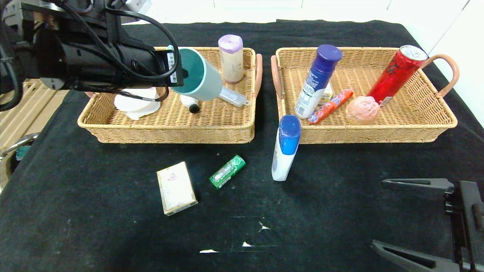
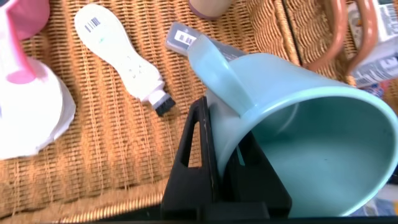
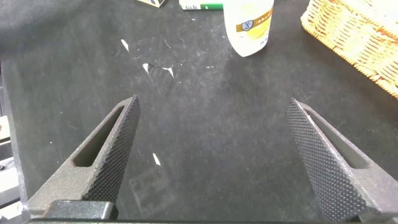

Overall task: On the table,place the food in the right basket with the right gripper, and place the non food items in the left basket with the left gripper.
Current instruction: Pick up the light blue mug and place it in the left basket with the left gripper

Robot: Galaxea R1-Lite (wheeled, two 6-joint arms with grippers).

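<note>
My left gripper [image 2: 224, 118] is shut on the wall of a teal cup [image 1: 196, 77], one finger inside and one outside, and holds it tilted above the left basket [image 1: 170, 132]. The cup [image 2: 298, 130] has a handle that points into the basket. On the cloth in front lie a beige card box [image 1: 176, 187] and a green gum pack [image 1: 227, 171]. A white bottle with a blue cap [image 1: 285, 148] stands in front of the right basket [image 1: 378, 134]. My right gripper [image 1: 378, 213] stands open and empty low at the table's near right [image 3: 213, 102].
The left basket holds a white roll [image 1: 136, 102], a white brush [image 2: 124, 59] and a purple-topped roll [image 1: 231, 58]. In the right basket are a blue-capped bottle [image 1: 317, 81], a red can [image 1: 399, 73], an orange tube [image 1: 331, 105] and a pink ball [image 1: 362, 109].
</note>
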